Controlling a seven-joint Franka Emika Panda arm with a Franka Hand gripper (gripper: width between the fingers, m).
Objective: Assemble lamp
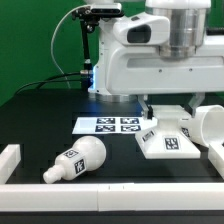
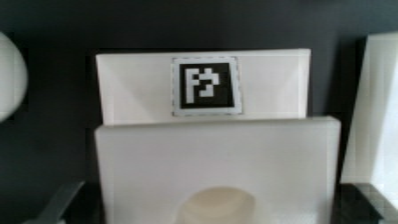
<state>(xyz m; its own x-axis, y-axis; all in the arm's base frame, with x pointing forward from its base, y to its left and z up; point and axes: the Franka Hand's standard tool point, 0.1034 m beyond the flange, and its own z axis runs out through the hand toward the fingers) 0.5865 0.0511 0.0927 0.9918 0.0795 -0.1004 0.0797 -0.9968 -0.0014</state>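
1. Exterior view: the claw [image 1: 167, 120] held the base [image 1: 170, 143], which sat on the table [image 1: 40, 120] just beside the marker board [image 1: 108, 125]. The shade [image 1: 210, 125] stood close on that view's right, and the bulb [image 1: 75, 160] lay well apart. I judged that a sideways drift could knock the shade.
2. Wrist view: the fingers [image 2: 63, 205] flanked the base [image 2: 205, 150], with its top block filling the space between (so it was gripped, as far as I could see). The base flares, so an off-centre grip could twist it or squeeze it out. A crooked descent could land the base on its edge.
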